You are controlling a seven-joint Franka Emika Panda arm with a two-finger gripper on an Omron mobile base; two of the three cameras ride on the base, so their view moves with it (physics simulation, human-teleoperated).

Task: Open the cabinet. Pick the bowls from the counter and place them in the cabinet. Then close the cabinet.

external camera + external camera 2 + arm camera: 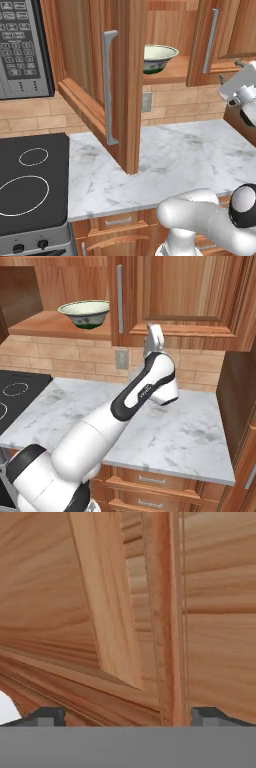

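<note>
Left base view — cabinet [125, 85]: stood open, its left door [95, 75] swung far out over the counter [180, 160], the long silver handle [108, 90] facing the camera.
Left base view — bowl [159, 58]: the cream-green bowl sat upright on the cabinet's shelf [172, 74], just right of that open door; the counter below the cabinet carried no bowl in this frame.
Right base view — arm and gripper [155, 338]: reached up to the cabinet's right door [185, 296], close under its lower rail, well right of the bowl [85, 313].
Hand view — gripper [127, 716]: fingertips [47, 716] stood wide apart with nothing between them, only cabinet wood [210, 637] ahead.
Handling, judged — bowl: likely rigid glazed ware, smooth and slippery, breakable if knocked; best pinched across the rim wall.
Handling, judged — cabinet door: stiff, hinged and light to swing; the vertical bar handle looked the surest place to hold or push.
</note>
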